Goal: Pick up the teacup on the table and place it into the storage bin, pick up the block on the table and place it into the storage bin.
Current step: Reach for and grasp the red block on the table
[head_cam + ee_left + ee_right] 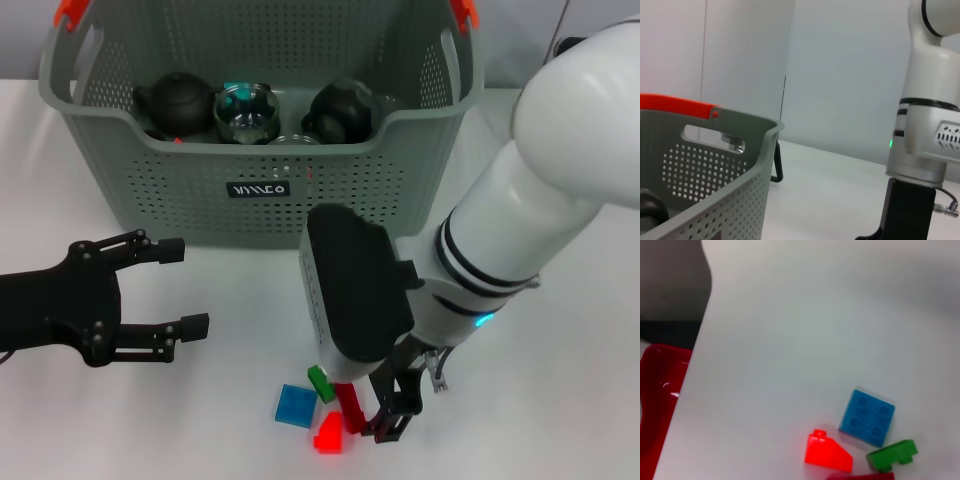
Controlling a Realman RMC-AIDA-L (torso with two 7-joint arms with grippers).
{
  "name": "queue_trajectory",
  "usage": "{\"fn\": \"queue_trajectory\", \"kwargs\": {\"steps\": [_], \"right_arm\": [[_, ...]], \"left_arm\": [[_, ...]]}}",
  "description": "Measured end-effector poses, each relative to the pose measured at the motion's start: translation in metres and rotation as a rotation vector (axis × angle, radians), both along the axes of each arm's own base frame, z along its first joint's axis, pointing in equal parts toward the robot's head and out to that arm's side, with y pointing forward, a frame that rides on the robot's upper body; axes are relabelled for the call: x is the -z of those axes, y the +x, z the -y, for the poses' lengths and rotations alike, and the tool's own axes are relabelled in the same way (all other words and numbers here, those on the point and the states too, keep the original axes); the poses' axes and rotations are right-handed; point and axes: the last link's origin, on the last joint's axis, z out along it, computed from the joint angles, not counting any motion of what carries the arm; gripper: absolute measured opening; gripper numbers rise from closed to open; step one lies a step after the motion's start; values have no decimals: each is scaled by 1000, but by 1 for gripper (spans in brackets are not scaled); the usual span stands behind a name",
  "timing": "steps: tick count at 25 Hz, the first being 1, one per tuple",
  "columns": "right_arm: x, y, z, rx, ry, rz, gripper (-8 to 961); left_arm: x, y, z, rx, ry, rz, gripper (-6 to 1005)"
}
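The grey-green storage bin (pixel 260 190) stands at the back of the white table, and its wall (pixel 715 200) also shows in the left wrist view. Several small blocks lie at the front: a blue one (pixel 295 405) (pixel 867 417), a green one (pixel 321 383) (pixel 891 455), a bright red wedge (pixel 328 433) (pixel 827 455) and a dark red one (pixel 350 403). My right gripper (pixel 390 425) hangs low right beside the dark red block. Left of the blocks, in front of the bin, my left gripper (pixel 188 288) is open and holds nothing. No teacup shows on the table.
Inside the bin sit two dark teapots (pixel 178 103) (pixel 340 108) and a glass jug (pixel 246 112). Orange clips (pixel 68 12) mark its handles. The right wrist view shows the table's edge, with a red object (pixel 657 405) beyond it. My right arm (pixel 925 145) shows in the left wrist view.
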Motion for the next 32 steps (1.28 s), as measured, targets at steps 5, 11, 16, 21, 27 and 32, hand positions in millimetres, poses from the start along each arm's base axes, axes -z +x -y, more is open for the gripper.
{"fn": "queue_trajectory", "kwargs": {"steps": [5, 11, 16, 21, 27, 32], "right_arm": [[4, 1, 4, -6, -3, 13, 899], [10, 4, 6, -14, 4, 17, 884], [15, 6, 7, -31, 8, 20, 871], [17, 6, 7, -38, 9, 18, 859], [19, 9, 9, -36, 3, 26, 844], [20, 9, 9, -38, 4, 24, 832]], "left_arm": [[0, 0, 0, 1, -2, 4, 931], [0, 0, 1, 2, -2, 6, 932], [0, 1, 0, 3, -1, 6, 931], [0, 0, 1, 4, 0, 4, 930], [1, 0, 0, 2, 2, 4, 931], [1, 0, 0, 2, 2, 4, 931]]}}
